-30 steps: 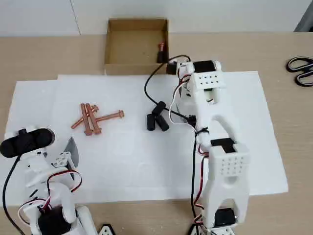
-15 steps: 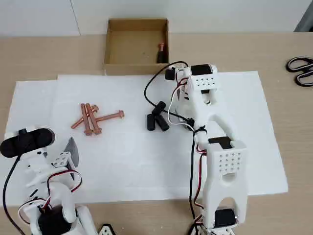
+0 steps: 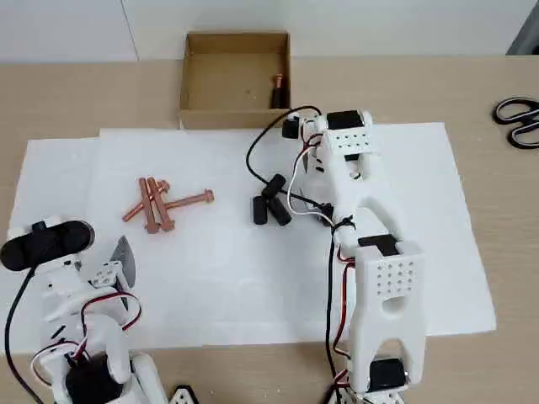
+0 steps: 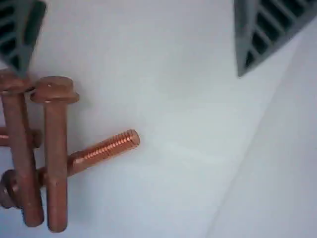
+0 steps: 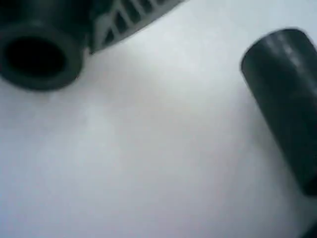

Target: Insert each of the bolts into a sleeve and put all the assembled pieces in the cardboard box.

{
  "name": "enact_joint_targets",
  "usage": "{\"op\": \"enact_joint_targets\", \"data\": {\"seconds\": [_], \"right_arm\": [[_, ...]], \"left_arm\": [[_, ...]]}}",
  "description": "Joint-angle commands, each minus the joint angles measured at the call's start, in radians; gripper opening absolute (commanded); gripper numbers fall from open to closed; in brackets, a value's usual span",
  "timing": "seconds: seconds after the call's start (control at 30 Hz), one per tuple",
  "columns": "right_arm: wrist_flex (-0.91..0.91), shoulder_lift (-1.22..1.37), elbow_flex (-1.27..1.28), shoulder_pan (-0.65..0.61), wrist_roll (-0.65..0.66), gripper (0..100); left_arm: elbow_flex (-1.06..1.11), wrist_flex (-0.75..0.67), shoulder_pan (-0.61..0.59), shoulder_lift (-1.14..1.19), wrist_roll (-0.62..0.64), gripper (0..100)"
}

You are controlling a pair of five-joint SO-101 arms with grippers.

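At seven o'clock on the white foam sheet (image 3: 210, 278) the left gripper (image 4: 130, 72) hangs with its jaws spread wide and nothing between them. Its wrist view looks down on the copper-coloured flanged bolts (image 4: 54, 148).

Those bolts (image 3: 156, 204) lie in a crossed heap at nine o'clock on the sheet. One of them points toward three o'clock.

The open brown cardboard box (image 3: 184, 84) sits on the wooden table (image 3: 84, 93) at twelve o'clock. One finished piece, a bolt in a sleeve (image 3: 277, 91), lies against its three o'clock wall.

Three short black cylindrical sleeves (image 3: 269, 202) lie loose near the sheet's centre. The right gripper (image 5: 131, 15) is just above them; it holds another sleeve between its fingers.

A pair of black-handled scissors (image 3: 518, 118) rests at two o'clock.

One assembly looks done, so I judge the next pairing is starting. The left gripper would need to come down on the outlying bolt's shank, clear of the heap. The right gripper would need its held sleeve's bore turned toward nine o'clock.
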Motion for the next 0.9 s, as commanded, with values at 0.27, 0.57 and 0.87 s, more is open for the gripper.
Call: {"op": "enact_joint_targets", "data": {"seconds": [0.27,0.57,0.87], "right_arm": [[0.015,0.001,-0.015,0.007,0.006,10.2],[0.013,-0.001,-0.017,0.007,0.005,0.5],[0.050,-0.189,-0.017,0.012,0.009,0.5]], "left_arm": [[-0.027,0.000,0.000,-0.003,-0.006,25],[-0.036,-0.002,0.000,-0.003,-0.006,25],[-0.283,0.003,0.002,0.236,-0.006,26]]}}
